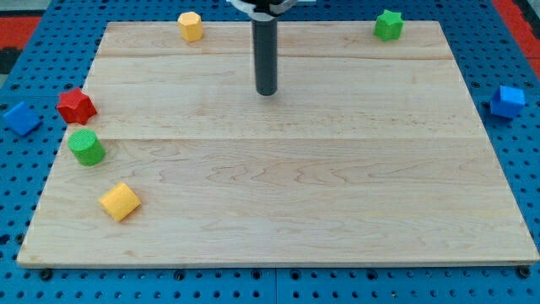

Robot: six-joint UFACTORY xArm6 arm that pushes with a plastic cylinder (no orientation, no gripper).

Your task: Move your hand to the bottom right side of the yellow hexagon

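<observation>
The yellow hexagon (190,25) sits at the top edge of the wooden board (278,194), left of centre. My tip (267,92) rests on the board to the right of and below the hexagon, about a rod's length away from it and not touching it. The rod rises straight up out of the view's top.
A green star (388,24) sits at the board's top right. A red star (76,105), a green cylinder (86,147) and a yellow cube (120,202) sit along the left edge. Blue blocks lie off the board at the left (21,118) and at the right (508,100).
</observation>
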